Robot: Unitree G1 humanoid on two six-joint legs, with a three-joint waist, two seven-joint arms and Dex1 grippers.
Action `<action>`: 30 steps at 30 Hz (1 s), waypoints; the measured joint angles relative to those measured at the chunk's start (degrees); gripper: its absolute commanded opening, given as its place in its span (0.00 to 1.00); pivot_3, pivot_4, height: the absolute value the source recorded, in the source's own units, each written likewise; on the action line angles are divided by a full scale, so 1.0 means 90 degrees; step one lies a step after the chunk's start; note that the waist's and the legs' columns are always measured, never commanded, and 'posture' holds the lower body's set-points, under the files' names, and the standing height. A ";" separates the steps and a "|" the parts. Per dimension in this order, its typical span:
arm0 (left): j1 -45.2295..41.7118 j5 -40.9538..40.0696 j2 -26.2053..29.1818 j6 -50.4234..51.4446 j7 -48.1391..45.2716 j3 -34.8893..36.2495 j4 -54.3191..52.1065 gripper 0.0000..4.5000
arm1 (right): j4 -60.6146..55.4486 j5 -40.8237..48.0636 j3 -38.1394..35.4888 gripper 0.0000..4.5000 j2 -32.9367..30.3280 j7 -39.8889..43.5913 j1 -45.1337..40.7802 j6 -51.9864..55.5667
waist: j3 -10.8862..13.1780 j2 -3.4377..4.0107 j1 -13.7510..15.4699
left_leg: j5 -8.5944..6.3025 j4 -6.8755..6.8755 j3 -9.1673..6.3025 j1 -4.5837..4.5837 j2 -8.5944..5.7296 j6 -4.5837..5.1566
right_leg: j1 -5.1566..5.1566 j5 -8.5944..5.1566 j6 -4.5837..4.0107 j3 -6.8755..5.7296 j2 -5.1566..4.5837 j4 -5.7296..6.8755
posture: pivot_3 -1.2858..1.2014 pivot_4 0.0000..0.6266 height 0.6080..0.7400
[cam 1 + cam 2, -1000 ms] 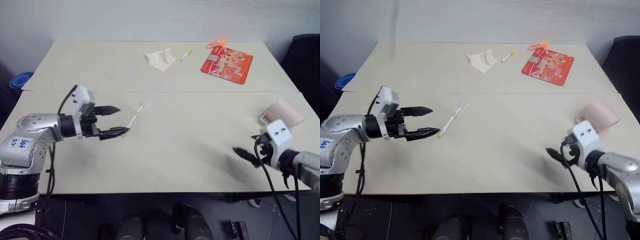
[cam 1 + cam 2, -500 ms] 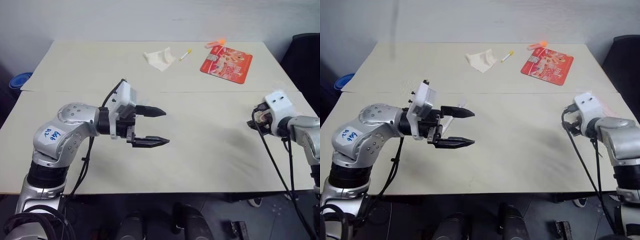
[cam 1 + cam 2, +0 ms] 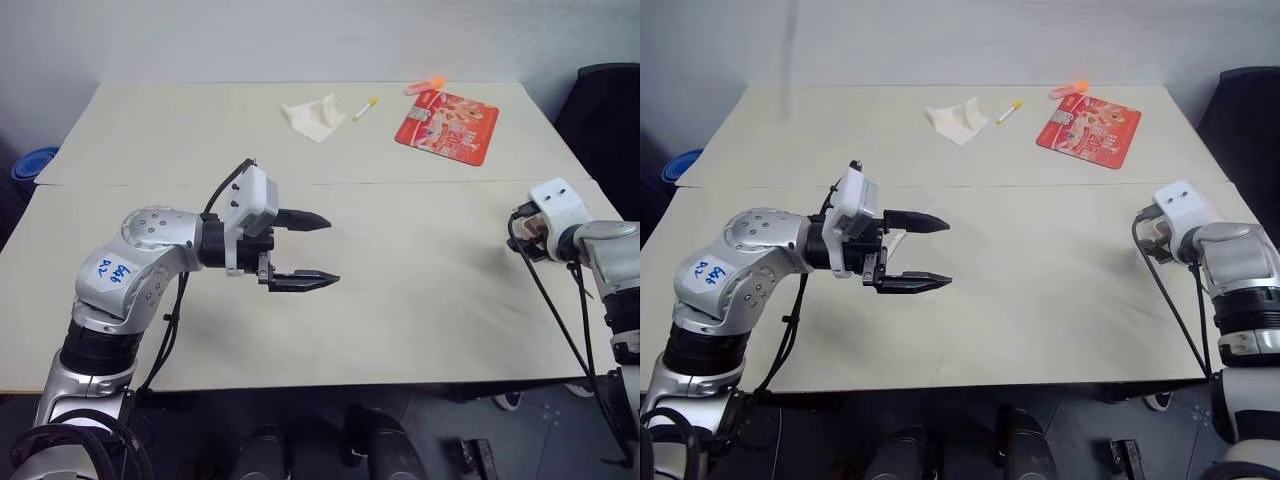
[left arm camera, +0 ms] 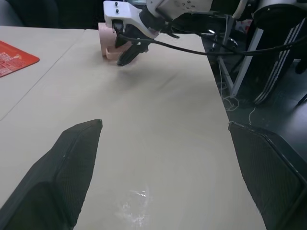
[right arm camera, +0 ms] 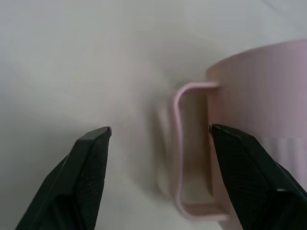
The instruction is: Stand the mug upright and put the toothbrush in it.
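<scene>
My left gripper (image 3: 333, 251) hovers open over the middle of the table, its fingers pointing to the right. It covers most of the toothbrush; a pale bit of the toothbrush (image 3: 899, 240) shows between the fingers. The pink mug (image 5: 259, 100) sits near the table's right edge, and in the left wrist view the mug (image 4: 106, 39) seems to lie on its side behind my right hand. My right gripper (image 5: 160, 128) is open at the mug, with the loop handle (image 5: 180, 143) between its fingers. From the head camera my right wrist housing (image 3: 555, 205) hides the mug.
At the back of the table lie a crumpled white tissue (image 3: 312, 116), a short white stick with a yellow tip (image 3: 365, 106), a small orange tube (image 3: 425, 85) and a red packet (image 3: 447, 112). A dark chair (image 3: 610, 110) stands to the right. A blue object (image 3: 30, 162) sits past the left edge.
My left gripper swung right over the toothbrush, then held still. My right arm reached forward and to the right onto the mug, which it now hides from the head camera.
</scene>
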 measured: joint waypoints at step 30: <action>-0.0527 0.0289 0.0044 -0.0248 0.0016 0.0077 0.0544 1.00 | 0.2728 -0.0547 -0.0337 0.01 0.0686 0.0967 -0.1399 -0.2159 | 0.0000 0.0000 -0.0177 | -0.0002 -0.0001 0.0002 0.0018 0.0015 -0.0009 | 0.0001 0.0000 0.0000 0.0025 0.0004 0.0013 | 0.52 0.24 1.00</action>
